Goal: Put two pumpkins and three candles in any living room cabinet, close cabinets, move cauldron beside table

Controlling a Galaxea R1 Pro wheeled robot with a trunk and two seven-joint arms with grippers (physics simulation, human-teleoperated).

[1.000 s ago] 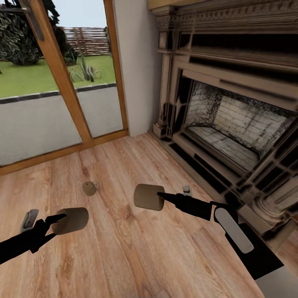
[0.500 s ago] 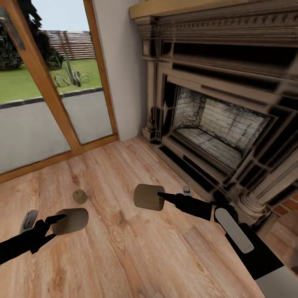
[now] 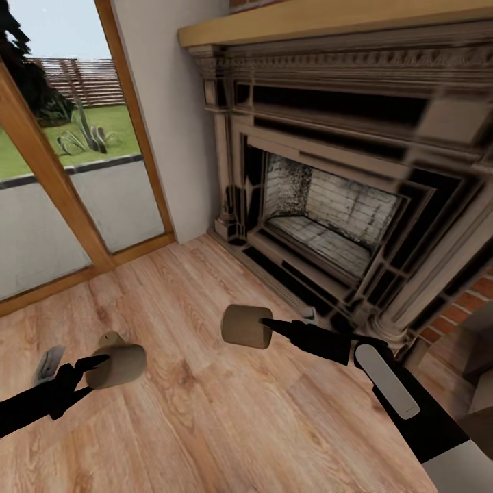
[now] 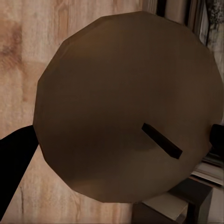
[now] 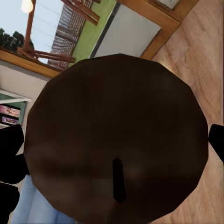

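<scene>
Carrying a candle in each gripper, I have both held out low over the wooden floor [image 3: 205,424]. My left gripper [image 3: 96,366] is clamped on one candle [image 3: 118,365], and the left wrist view looks straight at its round end [image 4: 126,107] with the dark wick showing. My right gripper [image 3: 274,325] is clamped on the other candle [image 3: 244,326], its dark face [image 5: 116,140] close before the right wrist camera. I judge I hold them forward and apart like this so they ride clear of my body and of each other while I travel.

Just behind the left candle a small brownish shape [image 3: 109,338] peeks out on the floor; I take it for the third candle, though most of it is hidden.

Farther off stands the stone fireplace [image 3: 329,205], which is no place for these, and to its left the glass door [image 3: 75,185] with lawn beyond. The cabinet is only partly in view at the right edge, so my guess is that I am on my way to it, with the pumpkins and cauldron to be dealt with elsewhere.
</scene>
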